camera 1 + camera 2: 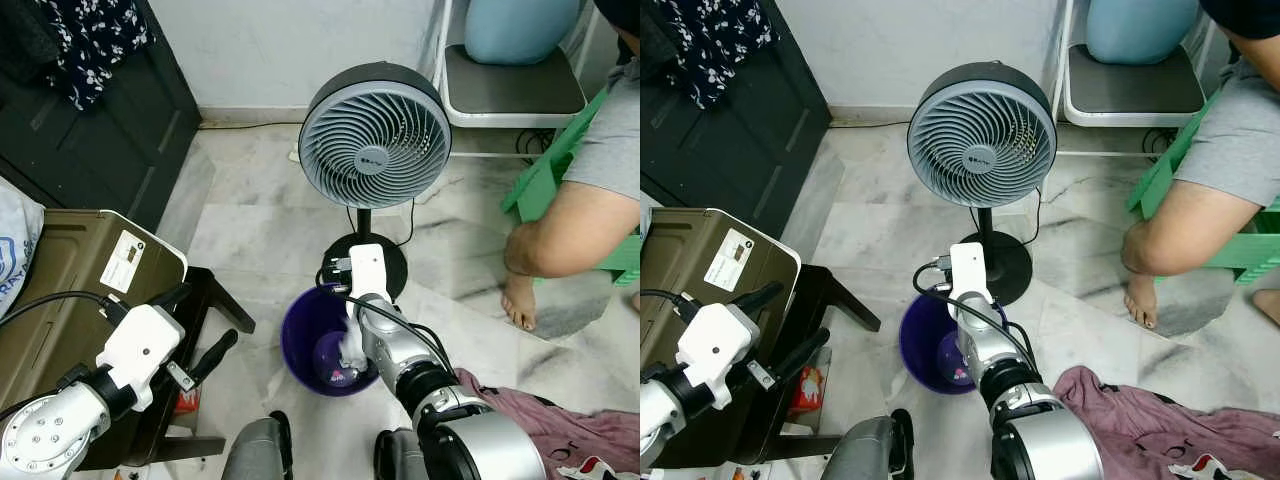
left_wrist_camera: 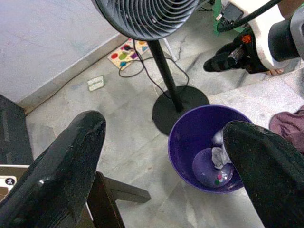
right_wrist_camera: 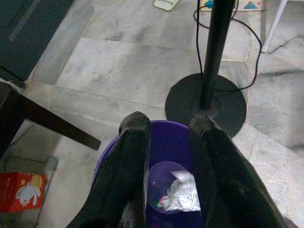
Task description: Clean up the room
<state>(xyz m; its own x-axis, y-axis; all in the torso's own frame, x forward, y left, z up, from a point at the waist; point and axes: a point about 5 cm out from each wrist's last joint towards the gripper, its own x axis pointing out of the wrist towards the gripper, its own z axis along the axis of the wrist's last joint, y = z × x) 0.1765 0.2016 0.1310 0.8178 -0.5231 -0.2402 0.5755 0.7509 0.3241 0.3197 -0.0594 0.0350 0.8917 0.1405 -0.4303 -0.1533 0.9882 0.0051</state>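
Right end effector point(image 3: 166, 161) hovers, fingers apart, above purple bin point(image 3: 161, 130) holding crumpled paper point(image 3: 183, 192).

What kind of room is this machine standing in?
Probably a lived-in room of a home: a pedestal fan on a marble floor, a purple bin holding scraps, and crumpled clothing on the floor.

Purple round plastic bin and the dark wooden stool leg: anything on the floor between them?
Nothing: bare marble floor separates the purple bin from the stool leg, per the right wrist view.
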